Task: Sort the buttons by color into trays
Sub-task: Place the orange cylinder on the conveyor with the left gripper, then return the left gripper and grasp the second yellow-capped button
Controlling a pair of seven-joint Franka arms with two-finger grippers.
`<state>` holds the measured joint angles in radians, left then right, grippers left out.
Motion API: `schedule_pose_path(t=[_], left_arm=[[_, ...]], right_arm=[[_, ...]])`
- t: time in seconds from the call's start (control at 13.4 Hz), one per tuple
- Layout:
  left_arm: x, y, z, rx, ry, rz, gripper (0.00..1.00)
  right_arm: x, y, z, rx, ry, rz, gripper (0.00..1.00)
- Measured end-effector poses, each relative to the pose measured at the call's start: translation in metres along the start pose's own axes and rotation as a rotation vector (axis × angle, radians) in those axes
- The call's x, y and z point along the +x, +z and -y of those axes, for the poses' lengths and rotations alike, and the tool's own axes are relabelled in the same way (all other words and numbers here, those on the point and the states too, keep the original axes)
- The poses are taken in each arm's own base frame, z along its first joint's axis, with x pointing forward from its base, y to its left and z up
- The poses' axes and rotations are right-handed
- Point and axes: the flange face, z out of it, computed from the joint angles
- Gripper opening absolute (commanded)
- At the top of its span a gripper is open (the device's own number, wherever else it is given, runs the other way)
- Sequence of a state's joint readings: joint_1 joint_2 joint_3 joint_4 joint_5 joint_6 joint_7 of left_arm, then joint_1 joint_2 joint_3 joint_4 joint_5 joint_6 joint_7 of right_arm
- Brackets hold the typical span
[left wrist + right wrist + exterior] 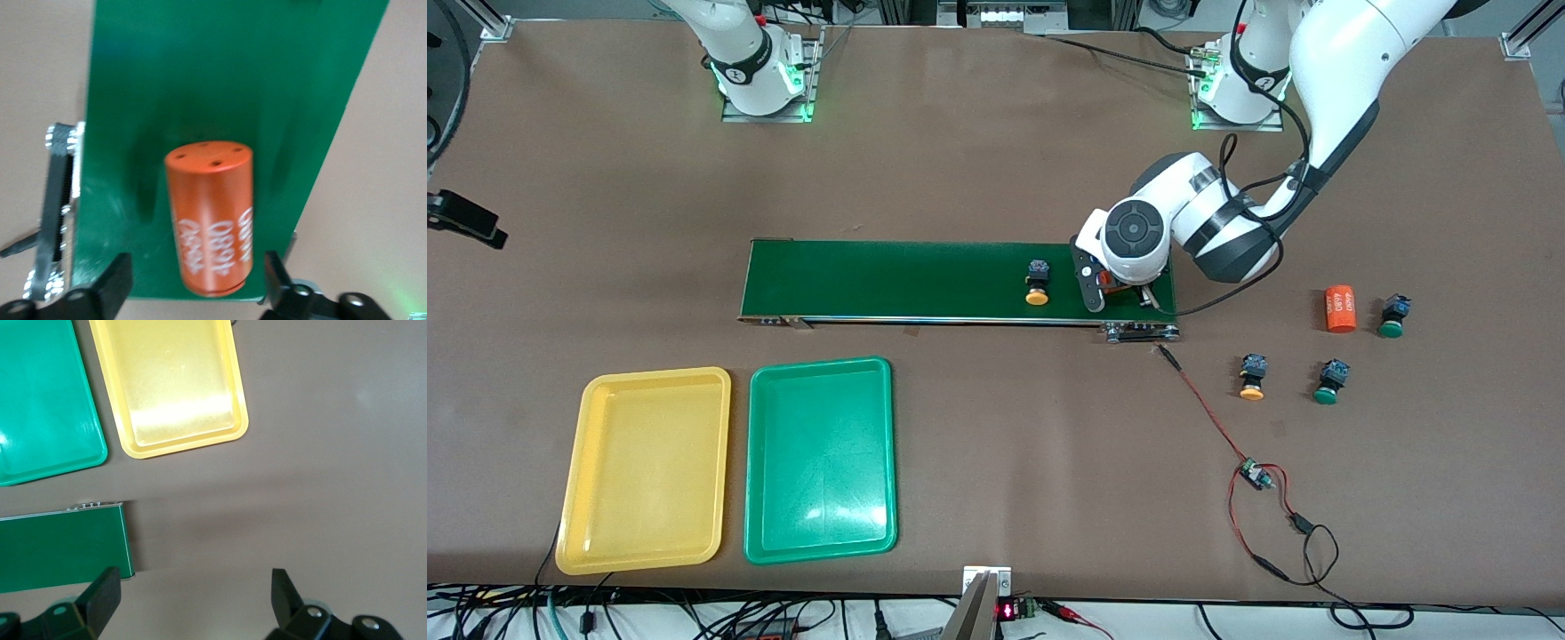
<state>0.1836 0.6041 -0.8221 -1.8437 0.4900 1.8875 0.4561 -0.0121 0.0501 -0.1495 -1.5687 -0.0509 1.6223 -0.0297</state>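
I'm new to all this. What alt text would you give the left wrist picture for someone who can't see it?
An orange cylinder with white print lies on the dark green conveyor belt, between the open fingers of the left gripper, which do not touch it. Brown table shows on both sides of the belt.

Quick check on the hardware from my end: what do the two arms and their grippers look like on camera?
Both arms are glossy white with dark grey joint bands, on bases lit green. The left arm carries black cables along its links and a round grey cap with a circular marking at its wrist. The left gripper and right gripper have black fingers with silver screws. Of the right arm, only its base segment and gripper fingers show.
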Motion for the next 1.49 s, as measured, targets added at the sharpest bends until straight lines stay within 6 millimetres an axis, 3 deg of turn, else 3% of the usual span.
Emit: schedule_pose_path(t=[0.22, 0.52, 0.67, 0.82, 0.97, 1.26, 1.49], left_arm=[[-0.020, -0.022, 0.017, -0.029, -0.144, -0.013, 1.00], [-0.074, -0.079, 0.056, -0.053, -0.524, 0.005, 1.00], [-0.111, -0.090, 0.090, -0.056, -0.654, -0.025, 1.00], [-0.154, -0.085, 0.135, -0.069, -0.760, -0.046, 1.00], [-0.182, -0.072, 0.175, -0.099, -0.830, -0.074, 1.00], [-0.203, -0.020, 0.226, -0.130, -0.964, -0.131, 1.00], [-0.199, 0.013, 0.234, -0.134, -1.038, -0.163, 1.00]], right_arm=[[-0.008, -0.007, 0.000, 0.005, -0.001, 0.014, 1.00], [0.016, 0.028, 0.009, -0.001, -0.012, 0.019, 1.00], [0.028, 0.048, 0.020, -0.005, -0.029, 0.030, 1.00], [0.035, 0.058, 0.040, -0.008, -0.062, 0.028, 1.00], [0.037, 0.059, 0.051, -0.008, -0.080, 0.020, 1.00], [0.040, 0.058, 0.048, -0.009, -0.074, -0.009, 1.00], [0.044, 0.071, 0.064, 0.023, -0.088, 0.013, 1.00]])
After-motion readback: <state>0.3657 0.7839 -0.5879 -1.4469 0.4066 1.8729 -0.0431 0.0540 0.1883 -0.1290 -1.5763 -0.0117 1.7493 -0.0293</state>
